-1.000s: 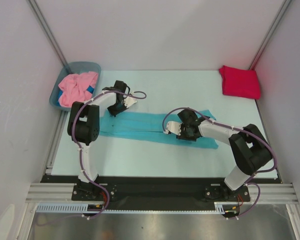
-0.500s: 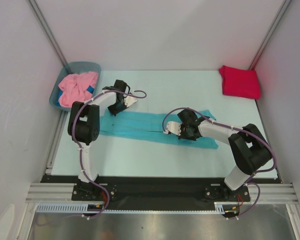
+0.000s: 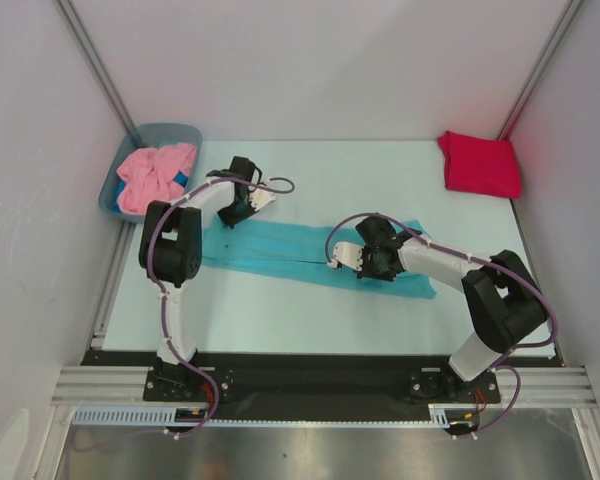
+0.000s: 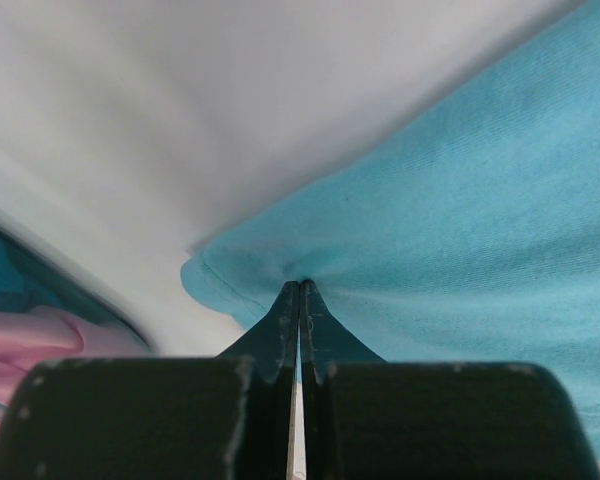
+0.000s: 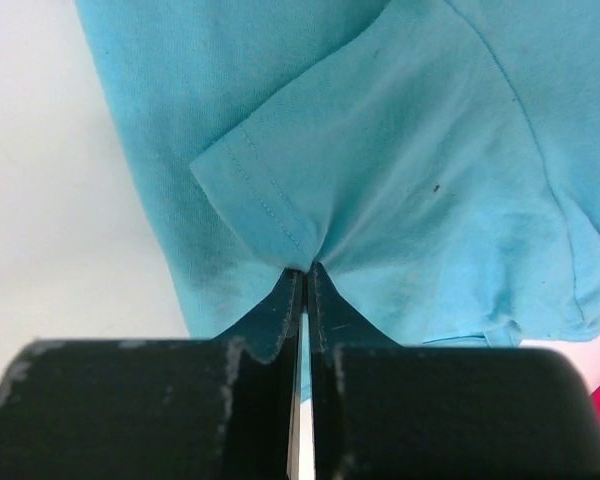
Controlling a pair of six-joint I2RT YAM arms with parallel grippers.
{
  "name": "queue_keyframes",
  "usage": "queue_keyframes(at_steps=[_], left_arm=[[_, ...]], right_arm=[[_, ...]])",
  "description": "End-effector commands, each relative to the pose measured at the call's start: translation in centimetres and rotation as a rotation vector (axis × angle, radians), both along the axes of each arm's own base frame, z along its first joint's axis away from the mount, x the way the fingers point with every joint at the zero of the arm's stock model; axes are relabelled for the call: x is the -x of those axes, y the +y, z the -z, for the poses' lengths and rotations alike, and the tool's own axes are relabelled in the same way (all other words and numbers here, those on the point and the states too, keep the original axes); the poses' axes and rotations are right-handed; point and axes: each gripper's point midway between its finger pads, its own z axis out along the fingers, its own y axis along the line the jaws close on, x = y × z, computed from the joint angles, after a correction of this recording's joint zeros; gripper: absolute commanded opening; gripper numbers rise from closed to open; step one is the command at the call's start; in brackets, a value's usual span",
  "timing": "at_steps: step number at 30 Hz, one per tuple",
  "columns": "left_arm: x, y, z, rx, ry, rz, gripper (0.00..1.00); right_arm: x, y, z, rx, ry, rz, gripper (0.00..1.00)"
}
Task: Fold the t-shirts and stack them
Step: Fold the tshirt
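Observation:
The turquoise t-shirt [image 3: 280, 255] lies on the table folded into a long strip from left to right. My left gripper [image 3: 227, 222] is shut on the strip's far left corner, where the cloth [image 4: 460, 220] puckers at the closed tips [image 4: 300, 285]. My right gripper [image 3: 378, 270] is shut on the shirt near its right end, pinching cloth [image 5: 410, 150] beside a sleeve hem at the tips [image 5: 305, 268]. The crimson t-shirt [image 3: 478, 163] sits folded at the back right corner. The pink t-shirt [image 3: 155, 175] lies crumpled in the tub.
A grey-blue plastic tub [image 3: 170, 130] stands on the table's back left corner. White walls with metal posts close in the left, right and back sides. Both arm bases sit on the rail at the near edge.
The right gripper has closed on the turquoise shirt near its right end. The left gripper, still shut on the left corner, has shifted slightly toward the back.

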Motion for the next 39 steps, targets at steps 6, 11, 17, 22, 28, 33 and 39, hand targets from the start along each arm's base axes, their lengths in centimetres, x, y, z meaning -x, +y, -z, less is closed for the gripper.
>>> queue_keyframes(at_steps=[6,11,17,22,28,33,39], left_arm=[[-1.8,-1.3,-1.0,0.011,-0.041,0.03,0.0],[-2.0,-1.3,-1.0,0.007,-0.043,0.03,0.0],[-2.3,-1.5,-1.2,0.009,-0.047,0.03,0.0],[-2.4,-1.6,-1.4,0.006,-0.05,0.033,0.0],[-2.4,-1.4,-1.7,-0.008,-0.055,0.038,0.01],[-2.5,-1.3,-1.9,-0.013,-0.058,0.042,0.01],[-2.7,-1.4,-2.0,-0.012,-0.062,0.042,0.01]], right_arm=[[0.0,1.6,-2.3,-0.062,0.007,-0.036,0.0],[0.2,1.6,-2.1,-0.057,0.028,-0.048,0.02],[1.1,1.9,-2.2,-0.06,0.075,-0.084,0.02],[1.2,1.8,-2.0,-0.051,0.09,-0.097,0.01],[1.6,1.3,-1.5,-0.02,0.117,-0.089,0.4],[-1.1,1.4,-3.6,-0.089,0.045,0.002,0.45],[-7.9,0.3,-5.2,-0.187,-0.059,0.281,0.2]])
